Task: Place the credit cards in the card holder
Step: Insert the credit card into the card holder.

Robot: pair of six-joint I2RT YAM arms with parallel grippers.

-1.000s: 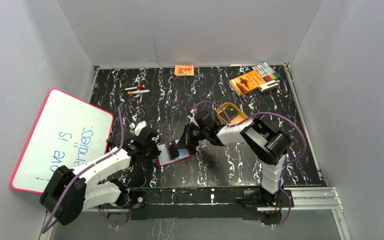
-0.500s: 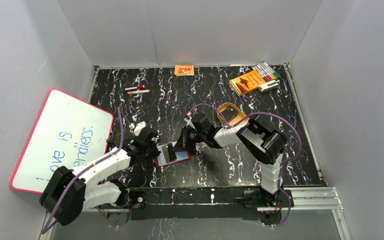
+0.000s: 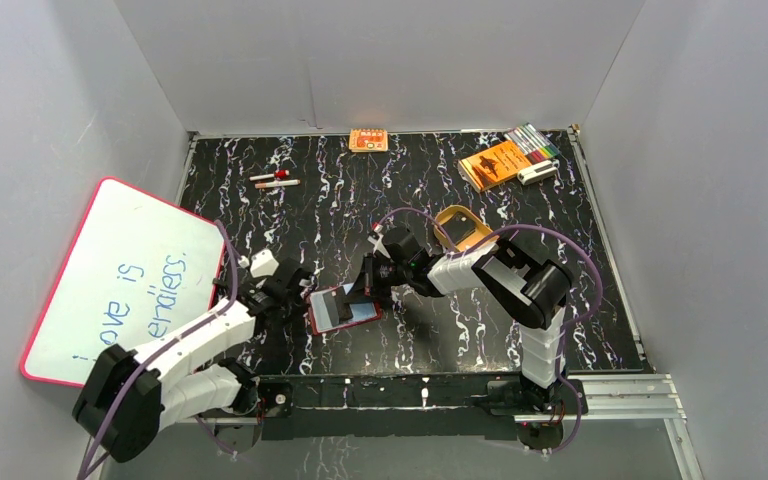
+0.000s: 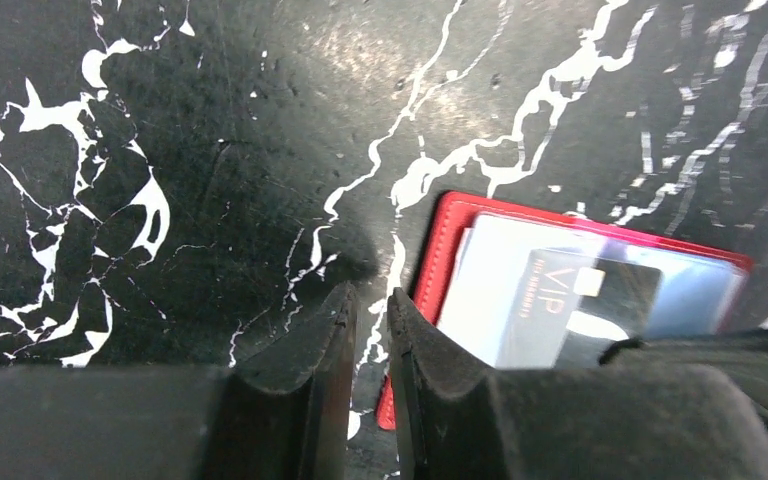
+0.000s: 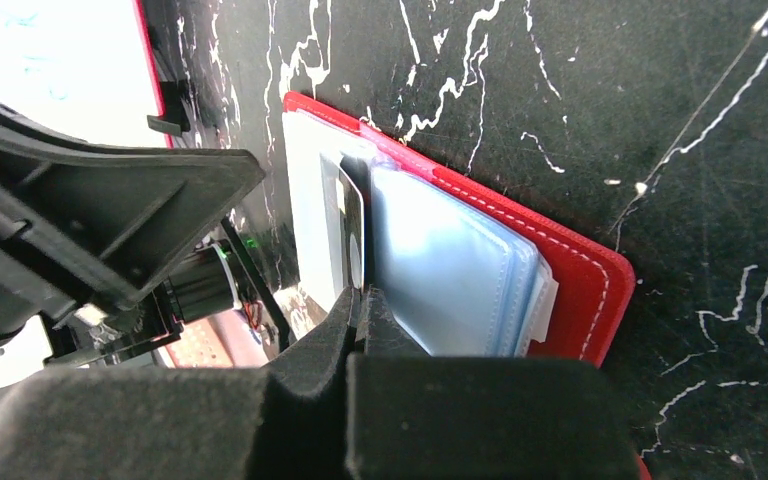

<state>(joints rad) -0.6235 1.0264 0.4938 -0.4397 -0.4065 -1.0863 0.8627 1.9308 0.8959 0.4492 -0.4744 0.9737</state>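
1. An open red wallet (image 3: 345, 308) lies on the black marbled bench (image 3: 520, 200), close to the near edge and left of the middle.
2. The right gripper (image 5: 360, 300) is clenched on a dark card (image 4: 585, 305), which sits partly inside a clear sleeve (image 5: 450, 270) of the wallet.
3. The left gripper (image 4: 370, 300) sits just beside the wallet's left edge, fingers nearly together, grasping nothing.
4. Progress, as a judgement: this card looks partway in and needs pushing home. Another dark card lies in the orange tray.
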